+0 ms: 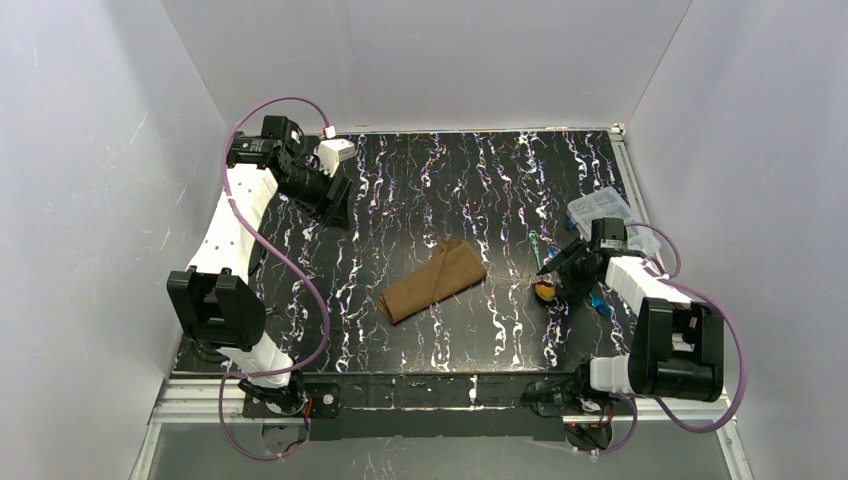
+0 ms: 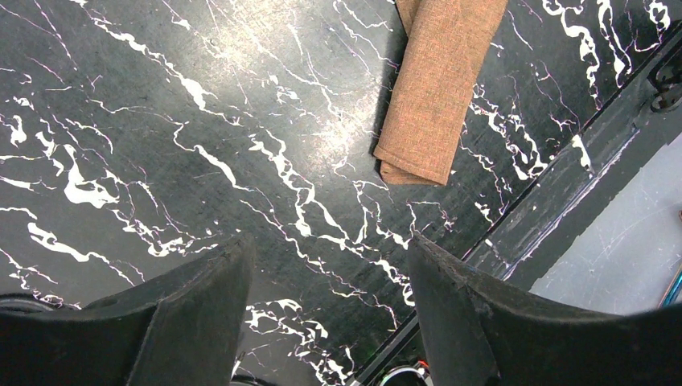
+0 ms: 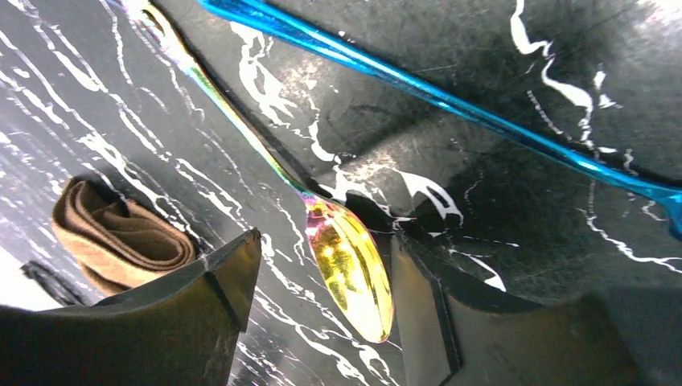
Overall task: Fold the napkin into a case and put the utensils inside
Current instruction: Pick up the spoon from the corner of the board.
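Near the marbled surface's [image 1: 450, 170] right edge, right claw [image 3: 322, 257] spread astride a glossy iridescent spoon [image 3: 354, 277] — slim blue utensil [image 3: 450, 100] beside; left claw [image 2: 328, 249] released, empty; layered brown case [image 1: 432, 280] mid-surface.

The case [image 1: 432, 281] lies flat in front of me, a brown napkin folded into a narrow, layered strip and set on a slant. The utensils lie well to its right. The spoon [image 3: 347, 265], iridescent gold-pink, has its bowl between my right gripper [image 3: 326, 253] fingers. The blue utensil [image 3: 450, 100], thin and shiny, lies just beside it.
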Controlling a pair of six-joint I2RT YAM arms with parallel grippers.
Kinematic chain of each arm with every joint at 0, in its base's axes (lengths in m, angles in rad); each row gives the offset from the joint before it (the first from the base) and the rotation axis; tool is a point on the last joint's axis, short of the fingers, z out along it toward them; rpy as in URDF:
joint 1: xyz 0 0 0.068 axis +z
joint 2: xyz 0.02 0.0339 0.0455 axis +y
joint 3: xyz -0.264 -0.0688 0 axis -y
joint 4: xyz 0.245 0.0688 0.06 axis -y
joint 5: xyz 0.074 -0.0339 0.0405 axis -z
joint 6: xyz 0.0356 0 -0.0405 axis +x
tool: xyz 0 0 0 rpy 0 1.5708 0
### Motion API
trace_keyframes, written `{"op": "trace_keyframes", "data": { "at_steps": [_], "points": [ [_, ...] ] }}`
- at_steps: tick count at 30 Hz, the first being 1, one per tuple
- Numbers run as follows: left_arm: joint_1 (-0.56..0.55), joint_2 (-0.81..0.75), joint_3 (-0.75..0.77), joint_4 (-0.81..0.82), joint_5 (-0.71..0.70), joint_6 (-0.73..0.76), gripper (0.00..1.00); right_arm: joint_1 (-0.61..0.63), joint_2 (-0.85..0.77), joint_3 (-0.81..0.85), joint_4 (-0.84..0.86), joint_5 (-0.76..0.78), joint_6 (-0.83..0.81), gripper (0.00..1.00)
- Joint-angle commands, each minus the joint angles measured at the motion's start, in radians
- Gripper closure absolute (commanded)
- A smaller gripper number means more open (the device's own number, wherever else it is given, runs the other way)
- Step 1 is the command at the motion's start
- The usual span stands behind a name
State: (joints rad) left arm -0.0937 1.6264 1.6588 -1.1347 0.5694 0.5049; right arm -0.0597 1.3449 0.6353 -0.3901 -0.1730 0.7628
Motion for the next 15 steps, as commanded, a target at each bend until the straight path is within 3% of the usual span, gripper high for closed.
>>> {"op": "trace_keyframes", "data": {
  "at_steps": [1, 7, 11, 15],
  "points": [
    [0.005, -0.030, 0.021, -0.049, 0.027, 0.014, 0.32, 0.006, -0.041, -0.123, -0.006, -0.024, 0.061, 0.30],
    [0.005, -0.026, 0.042, -0.091, 0.023, 0.032, 0.32, 0.006, -0.187, -0.272, 0.071, -0.048, 0.178, 0.34],
    [0.005, -0.030, 0.045, -0.093, 0.024, 0.027, 0.32, 0.007, -0.210, -0.275, 0.051, -0.033, 0.187, 0.38],
    [0.005, -0.026, 0.050, -0.095, 0.033, 0.018, 0.32, 0.006, -0.195, -0.263, 0.048, -0.010, 0.194, 0.49]
  ]
}}
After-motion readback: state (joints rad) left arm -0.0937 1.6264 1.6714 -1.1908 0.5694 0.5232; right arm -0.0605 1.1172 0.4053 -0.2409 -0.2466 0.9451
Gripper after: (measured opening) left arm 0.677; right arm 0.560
